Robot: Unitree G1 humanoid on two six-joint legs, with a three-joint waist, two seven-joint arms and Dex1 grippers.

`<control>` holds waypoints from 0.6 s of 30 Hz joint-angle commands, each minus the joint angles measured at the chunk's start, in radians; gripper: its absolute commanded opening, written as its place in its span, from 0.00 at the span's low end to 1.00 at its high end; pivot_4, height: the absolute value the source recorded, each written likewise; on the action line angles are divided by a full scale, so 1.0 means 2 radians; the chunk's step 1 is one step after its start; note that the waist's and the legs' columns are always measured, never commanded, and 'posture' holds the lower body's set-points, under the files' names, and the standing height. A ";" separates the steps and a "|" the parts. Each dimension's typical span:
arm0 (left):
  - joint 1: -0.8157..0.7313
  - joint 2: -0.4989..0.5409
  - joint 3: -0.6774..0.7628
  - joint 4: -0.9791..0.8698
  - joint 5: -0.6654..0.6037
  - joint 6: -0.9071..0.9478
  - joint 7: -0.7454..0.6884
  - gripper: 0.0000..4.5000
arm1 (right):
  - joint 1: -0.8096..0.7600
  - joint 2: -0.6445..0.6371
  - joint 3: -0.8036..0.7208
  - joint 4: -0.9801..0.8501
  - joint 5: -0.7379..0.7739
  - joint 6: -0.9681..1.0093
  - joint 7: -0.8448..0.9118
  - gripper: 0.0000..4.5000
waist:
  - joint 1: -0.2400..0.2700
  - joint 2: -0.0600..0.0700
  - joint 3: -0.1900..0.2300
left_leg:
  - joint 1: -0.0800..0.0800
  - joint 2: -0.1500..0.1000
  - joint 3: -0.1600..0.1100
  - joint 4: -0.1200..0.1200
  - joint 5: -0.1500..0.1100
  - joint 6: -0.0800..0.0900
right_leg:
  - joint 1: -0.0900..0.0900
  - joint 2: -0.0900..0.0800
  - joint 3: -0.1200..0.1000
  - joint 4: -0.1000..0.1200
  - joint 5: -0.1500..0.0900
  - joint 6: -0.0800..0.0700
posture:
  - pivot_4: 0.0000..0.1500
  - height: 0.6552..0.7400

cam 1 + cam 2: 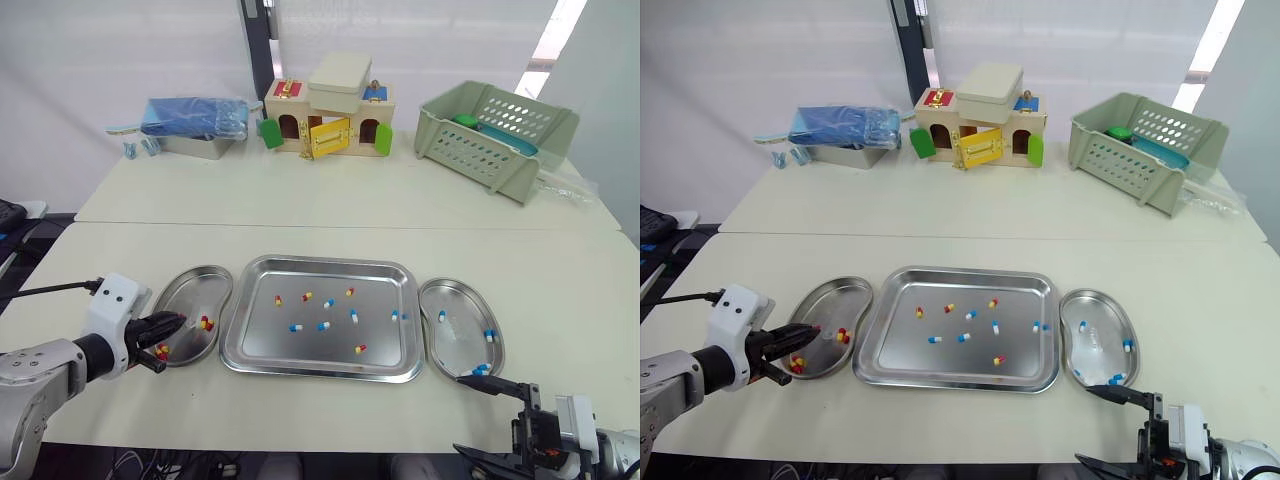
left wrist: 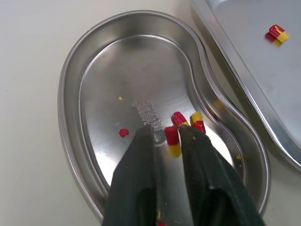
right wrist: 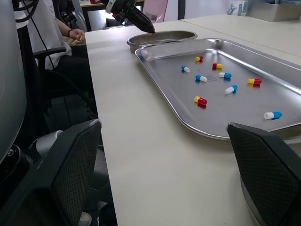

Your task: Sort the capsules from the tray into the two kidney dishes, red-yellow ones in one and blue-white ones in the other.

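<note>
The steel tray (image 1: 320, 262) sits mid-table and holds several loose capsules, among them a red-yellow one (image 1: 360, 348) and a blue-white one (image 1: 295, 327). On its left, the left kidney dish (image 1: 190, 285) contains red-yellow capsules (image 1: 205, 323). My left gripper (image 2: 167, 134) hovers low over this dish, open by a narrow gap. A red-yellow capsule (image 2: 172, 140) lies below that gap, touching neither finger. The right kidney dish (image 1: 455, 300) holds blue-white capsules (image 1: 489, 334). Near the dish's front end, my right gripper (image 1: 480, 420) is open wide and holds nothing.
A toy house (image 1: 325, 120), a green basket (image 1: 495, 135) and a metal box with a blue bag (image 1: 195, 125) stand along the far table. The table's front edge runs just below the dishes. A person (image 3: 47, 37) sits beyond the table's left side.
</note>
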 commanded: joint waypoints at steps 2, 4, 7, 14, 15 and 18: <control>-0.009 0.002 -0.002 -0.003 0.001 -0.008 -0.001 0.53 | 0.002 0.003 -0.008 -0.007 0.013 0.000 -0.005 1.00 | 0.000 0.000 0.000 | 0.000 0.000 0.000 0.000 0.000 0.000 | 0.000 0.000 0.000 0.000 0.000 0.000 | 1.00 1.00; -0.011 0.003 -0.005 -0.001 0.002 -0.008 -0.002 0.68 | 0.002 0.003 -0.009 -0.006 0.013 -0.001 -0.006 1.00 | 0.000 0.000 0.000 | 0.000 0.000 0.000 0.000 0.000 0.000 | 0.000 0.000 0.000 0.000 0.000 0.000 | 1.00 1.00; -0.017 0.007 -0.009 0.002 0.002 -0.010 -0.009 0.90 | 0.004 0.004 -0.011 -0.008 0.015 -0.001 -0.009 1.00 | 0.000 0.000 0.000 | 0.000 0.000 0.000 0.000 0.000 0.000 | 0.000 0.000 0.000 0.000 0.000 0.000 | 1.00 1.00; -0.017 0.029 0.008 0.029 0.005 -0.031 -0.042 0.99 | 0.011 0.004 -0.024 -0.017 0.022 0.001 -0.019 1.00 | 0.000 0.000 0.000 | 0.000 0.000 0.000 0.000 0.000 0.000 | 0.000 0.000 0.000 0.000 0.000 0.000 | 1.00 1.00; -0.017 0.035 0.014 0.040 0.006 -0.038 -0.051 0.99 | 0.013 0.003 -0.028 -0.017 0.024 0.002 -0.020 1.00 | 0.000 0.000 0.000 | 0.000 0.000 0.000 0.000 0.000 0.000 | 0.000 0.000 0.000 0.000 0.000 0.000 | 1.00 1.00; -0.012 0.059 0.035 0.082 0.015 -0.066 -0.076 0.99 | 0.019 -0.001 -0.039 -0.015 0.027 0.001 -0.017 1.00 | 0.000 0.000 0.000 | 0.000 0.000 0.000 0.000 0.000 0.000 | 0.000 0.000 0.000 0.000 0.000 0.000 | 1.00 1.00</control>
